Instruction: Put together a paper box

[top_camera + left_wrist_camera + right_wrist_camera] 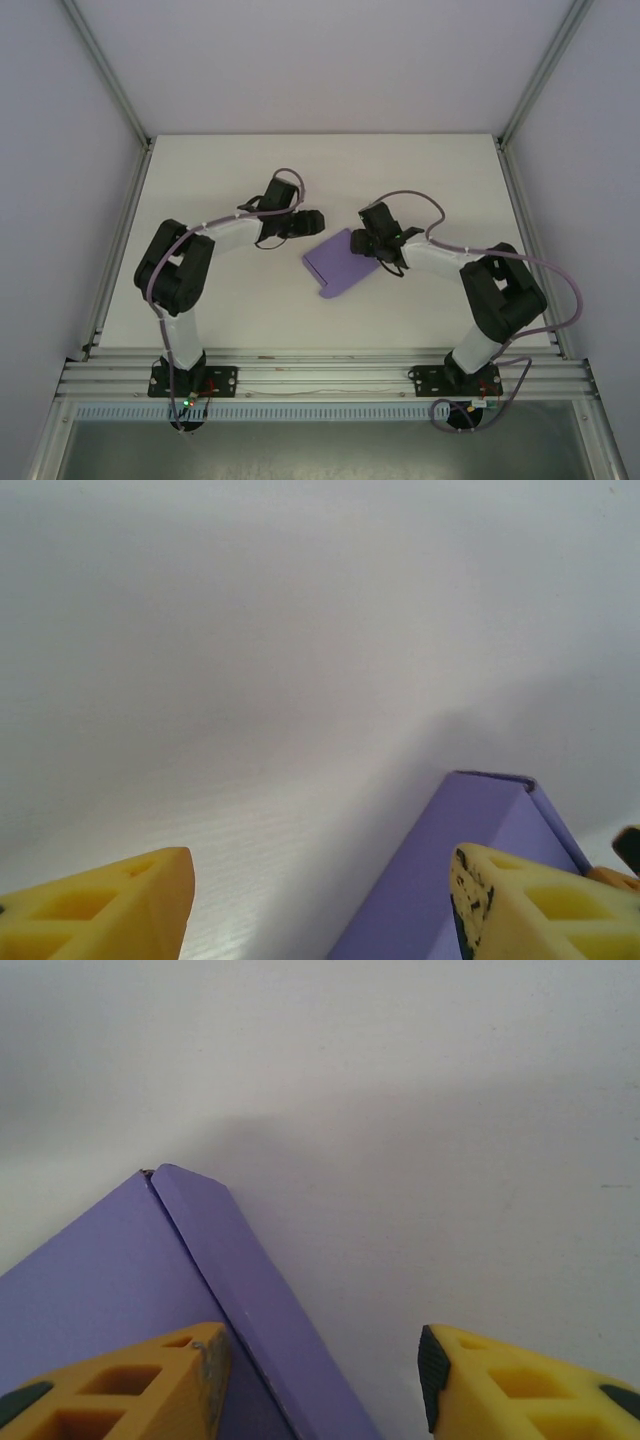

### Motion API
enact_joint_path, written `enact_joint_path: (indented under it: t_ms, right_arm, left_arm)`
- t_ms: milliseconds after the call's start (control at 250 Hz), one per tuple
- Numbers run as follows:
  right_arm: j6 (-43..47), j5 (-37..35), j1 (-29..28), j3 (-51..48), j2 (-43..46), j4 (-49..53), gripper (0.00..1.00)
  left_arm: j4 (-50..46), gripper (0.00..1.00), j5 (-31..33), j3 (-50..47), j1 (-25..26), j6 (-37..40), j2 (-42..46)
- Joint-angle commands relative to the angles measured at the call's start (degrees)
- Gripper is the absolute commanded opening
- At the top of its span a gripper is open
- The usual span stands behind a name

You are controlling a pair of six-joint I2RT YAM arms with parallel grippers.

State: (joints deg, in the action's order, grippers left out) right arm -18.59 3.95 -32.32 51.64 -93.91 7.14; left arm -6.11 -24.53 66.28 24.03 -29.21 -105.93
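- White desk (230, 170), pale grey walls (330, 60) round it, alu rail (320, 375) along the near edge.
- Purple paper box (338, 265) lies flat mid-desk, betw. the two arms.
- Its far-right end is under the right arm, so we only judge the long axis: prob. diagonal, near-left to far-right, small tab at the near-left end.
- Left fingers (130, 905) spread, released; box corner just beside one.
- Right fingers (150, 1385) apart, not clamped: one over the card, the other over bare desk.
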Motion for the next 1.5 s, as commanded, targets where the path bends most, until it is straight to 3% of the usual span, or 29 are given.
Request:
enact_joint_path:
  t_ms: [0, 72, 200, 456, 736, 851, 1023, 1255, 1495]
  right_arm:
    - [-3.0, -0.3, 0.0, -1.8, -1.2, 0.7, 0.51]
    - [-3.8, -0.2, 0.0, -2.0, -0.9, 0.6, 0.49]
    - [-6.4, -0.8, -0.1, -3.4, 0.8, 0.4, 0.48]
    - [-11.4, -0.4, -1.9, -5.8, 2.8, -1.9, 0.45]
    - [-12.7, 0.5, -2.8, -8.0, 5.3, -4.0, 0.46]
    - [-11.3, 4.2, -2.2, -8.5, 7.0, -4.7, 0.54]
    - [-10.9, 12.2, 0.5, -9.4, 7.9, -7.2, 0.69]
    - [-10.9, 17.1, 2.8, -10.0, 9.9, -6.9, 0.80]
    - [-16.0, 35.1, 5.1, -12.2, 7.3, -15.7, 0.79]
  left_arm:
    - [-4.5, 0.71, 3.3, -0.7, 0.2, 1.4, 6.4]
    - [-5.4, 0.72, 4.5, -4.6, 0.3, 0.3, 9.7]
    - [-2.4, 0.81, 2.7, -15.1, 1.0, -4.3, 16.5]
    - [16.6, 0.86, -5.2, -25.9, 5.0, -17.4, 17.0]
    - [31.3, 0.58, -12.4, -26.8, 4.4, -22.2, 8.5]
    - [35.3, 0.37, -13.9, -29.6, 2.3, -23.1, 7.4]
    - [43.1, 0.20, -17.4, -33.1, -1.0, -24.1, 4.6]
    - [52.5, 0.17, -21.3, -36.4, -2.9, -26.4, 1.3]
    - [52.8, 0.17, -22.2, -35.7, -3.2, -25.0, 0.3]
